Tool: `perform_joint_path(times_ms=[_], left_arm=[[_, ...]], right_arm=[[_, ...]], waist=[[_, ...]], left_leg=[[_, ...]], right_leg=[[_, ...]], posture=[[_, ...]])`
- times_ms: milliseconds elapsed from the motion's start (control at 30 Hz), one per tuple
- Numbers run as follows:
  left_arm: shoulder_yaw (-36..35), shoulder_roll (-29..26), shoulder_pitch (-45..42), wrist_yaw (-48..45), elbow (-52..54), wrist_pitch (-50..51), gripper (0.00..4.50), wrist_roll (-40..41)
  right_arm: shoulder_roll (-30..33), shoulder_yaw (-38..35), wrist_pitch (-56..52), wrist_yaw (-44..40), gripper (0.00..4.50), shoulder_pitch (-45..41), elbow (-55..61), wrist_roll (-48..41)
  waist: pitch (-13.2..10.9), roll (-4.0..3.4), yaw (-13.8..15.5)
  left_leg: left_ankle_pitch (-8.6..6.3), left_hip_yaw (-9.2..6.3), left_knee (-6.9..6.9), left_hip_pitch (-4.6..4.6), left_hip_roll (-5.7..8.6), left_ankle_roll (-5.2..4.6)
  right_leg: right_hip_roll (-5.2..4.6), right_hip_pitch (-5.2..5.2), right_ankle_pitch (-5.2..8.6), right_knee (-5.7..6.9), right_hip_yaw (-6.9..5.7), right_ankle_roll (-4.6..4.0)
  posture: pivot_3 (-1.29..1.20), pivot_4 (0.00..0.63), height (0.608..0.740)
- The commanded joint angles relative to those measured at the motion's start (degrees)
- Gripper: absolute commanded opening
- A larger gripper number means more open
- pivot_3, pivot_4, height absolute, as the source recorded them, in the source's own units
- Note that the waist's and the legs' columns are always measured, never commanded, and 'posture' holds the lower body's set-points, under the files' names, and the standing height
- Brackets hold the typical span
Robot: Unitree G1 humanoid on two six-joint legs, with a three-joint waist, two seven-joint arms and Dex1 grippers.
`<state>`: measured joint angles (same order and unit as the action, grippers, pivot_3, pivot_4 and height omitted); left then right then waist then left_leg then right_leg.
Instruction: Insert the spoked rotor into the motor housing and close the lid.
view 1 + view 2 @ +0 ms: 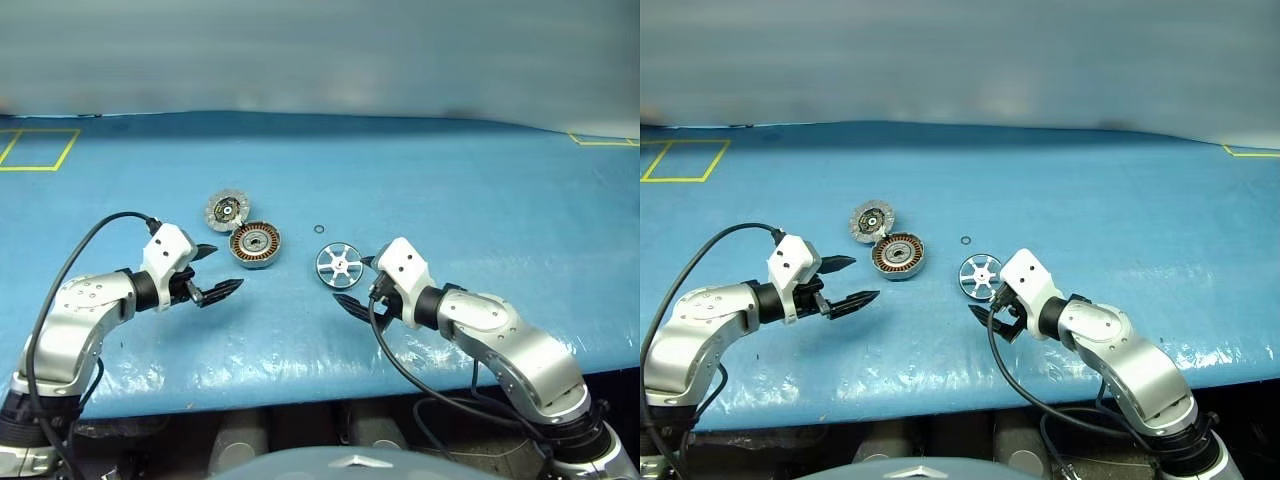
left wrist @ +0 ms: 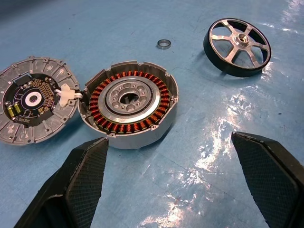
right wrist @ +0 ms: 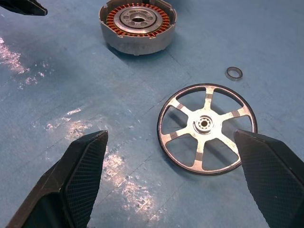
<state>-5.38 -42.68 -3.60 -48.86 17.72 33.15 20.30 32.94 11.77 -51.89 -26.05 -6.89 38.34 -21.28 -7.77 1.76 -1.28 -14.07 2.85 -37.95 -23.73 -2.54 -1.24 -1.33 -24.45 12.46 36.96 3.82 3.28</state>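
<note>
Silver and flat, the spoked rotor (image 3: 206, 128) lies on the blue table (image 1: 480, 190), just ahead of the right gripper (image 3: 175, 178), whose fingers are spread and hold nothing. The left gripper (image 2: 187, 178), also spread, faces the motor housing (image 2: 129, 105) beside the lid (image 2: 34, 105). A pinch on the thin rim may slip.

My right claw (image 3: 173, 183) gapes wide above the spoked rotor (image 3: 206, 128) lying flat; the motor housing (image 3: 137, 26) sits beyond.
</note>
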Motion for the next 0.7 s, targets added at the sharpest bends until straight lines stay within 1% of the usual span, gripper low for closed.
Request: perform_joint_path(times_ms=[33, 300, 467, 600, 700], left_arm=[[0.23, -0.83, -1.2, -0.82, -0.01, -1.12, 4.5, 0.06], [1.0, -1.24, -2.7, -1.71, -1.44, -1.25, 4.5, -0.17], [4.84, -4.5, -6.91, -5.34, -4.47, -1.82, 4.5, -2.58], [11.12, -8.68, -15.25, -12.54, -9.07, -3.56, 4.5, -5.74], [18.8, -11.03, -25.46, -21.56, -15.17, -6.08, 4.5, -10.25]], right_arm=[[-0.59, -1.16, 0.79, 0.48, 4.47, 0.25, 1.08, 0.22], [-1.2, -1.05, 0.74, 0.78, 4.47, 0.83, 1.36, 0.63], [-1.8, -0.72, 0.76, 0.97, 4.47, 0.71, 1.15, 0.75], [-2.29, -0.24, 1.07, 0.88, 4.47, -0.01, 0.38, 0.99], [-2.93, 0.28, 1.64, 0.88, 4.47, -0.6, -0.36, 1.23]], waist=[[0.0, 0.0, 0.0], [0.0, 0.0, -0.04], [0.0, 0.0, 0.13], [-0.03, 0.04, 0.32], [-0.05, 0.05, 0.47]], left_leg=[[0.0, 0.0, 0.0, 0.0, 0.0, 0.0], [0.0, 0.02, -0.01, 0.0, 0.0, 0.0], [0.0, 0.07, -0.02, 0.01, 0.0, 0.0], [0.01, 0.16, -0.1, -0.03, -0.01, 0.01], [0.01, 0.19, -0.11, -0.05, 0.01, 0.01]], right_leg=[[0.0, 0.0, 0.0, 0.0, 0.0, 0.0], [0.01, 0.0, 0.0, 0.01, 0.0, 0.01], [0.03, 0.0, 0.01, 0.02, -0.01, 0.01], [0.07, 0.01, 0.02, 0.03, -0.04, 0.02], [0.09, 0.0, 0.01, 0.02, -0.02, 0.02]], posture=[[0.0, 0.15, 0.74], [0.0, 0.15, 0.74], [0.0, 0.15, 0.74], [0.0, 0.15, 0.74], [0.0, 0.15, 0.74]])
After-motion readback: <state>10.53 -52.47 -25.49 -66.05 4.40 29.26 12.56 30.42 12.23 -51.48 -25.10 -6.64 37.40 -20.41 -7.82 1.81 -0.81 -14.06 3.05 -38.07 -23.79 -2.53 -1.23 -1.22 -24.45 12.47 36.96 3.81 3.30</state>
